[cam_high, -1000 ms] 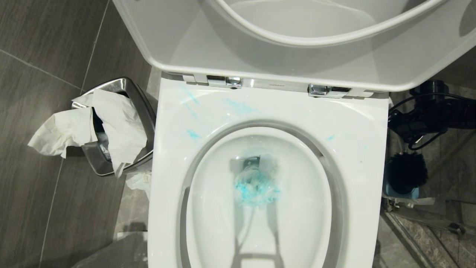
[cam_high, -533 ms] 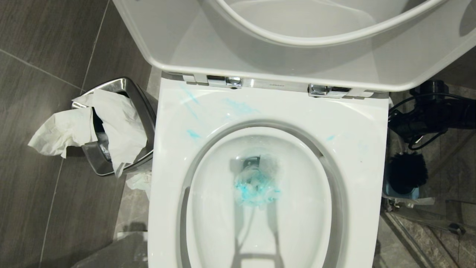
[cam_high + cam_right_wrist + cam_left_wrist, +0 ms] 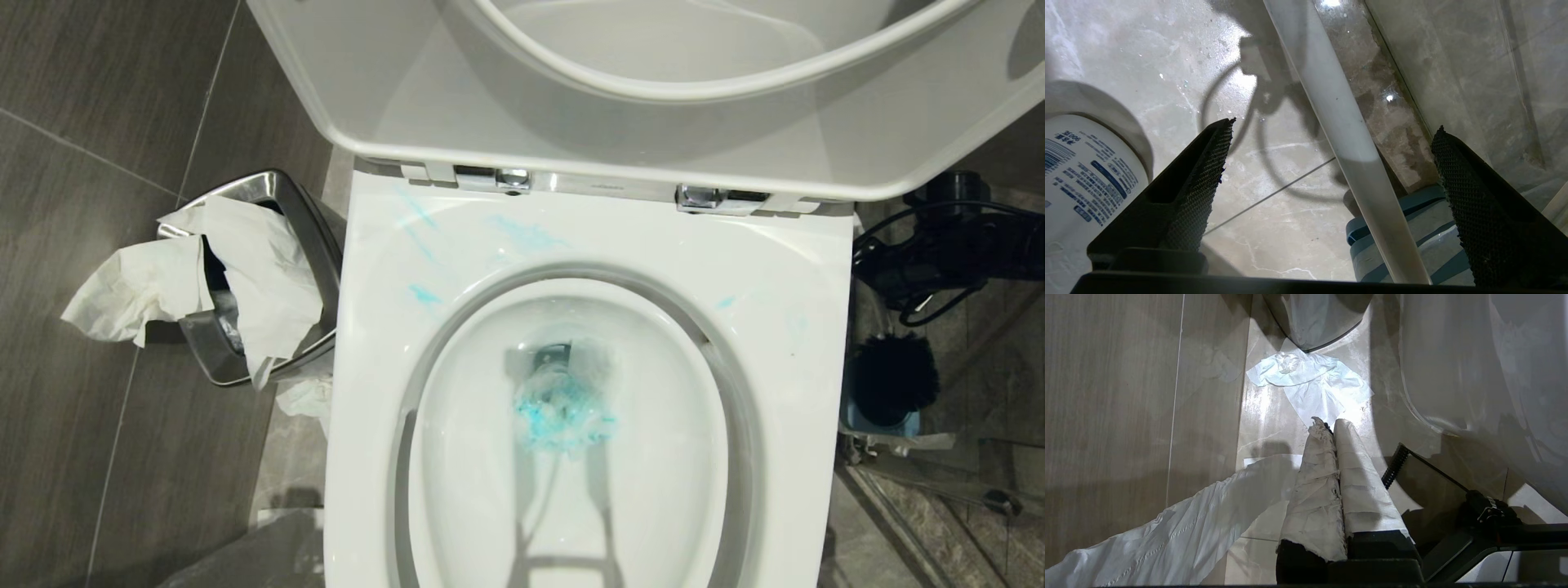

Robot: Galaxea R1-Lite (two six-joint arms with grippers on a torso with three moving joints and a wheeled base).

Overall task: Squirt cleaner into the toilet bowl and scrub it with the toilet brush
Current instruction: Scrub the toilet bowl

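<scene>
Toilet brush (image 3: 894, 377) is sitting black-bristle-head up in its grey-and-blue holder (image 3: 880, 421) on the floor, just beside the right side of the toilet bowl (image 3: 784, 327); in the right wrist view its white handle (image 3: 1345, 143) is running slanted between the fingers, touching neither pad. Right claw (image 3: 1331, 134) is standing spread wide around that handle, black textured fingers (image 3: 1206, 175) apart on both sides, pinching nothing. The holder (image 3: 1412, 241) is showing low behind the handle, and a white labelled bottle (image 3: 1081, 179) is standing near the other finger on the wet marble floor. Bowl is sitting open with seat and lid (image 3: 571, 90) raised, chrome hinges (image 3: 506, 178) at the back. Cleaner (image 3: 563, 408) is showing as a cloudy turquoise patch down in the drain water, with thin blue smears (image 3: 424, 294) on the back-left of the rim. Left claw (image 3: 1327, 424) is hanging low by the floor left of the bowl, paper-wrapped fingers pressed together, gripping nothing, with crumpled tissue (image 3: 1310, 379) lying on the floor beyond it. Steel waste bin (image 3: 286, 212) is standing just left of the bowl, white paper (image 3: 163, 278) spilling over its edge.
</scene>
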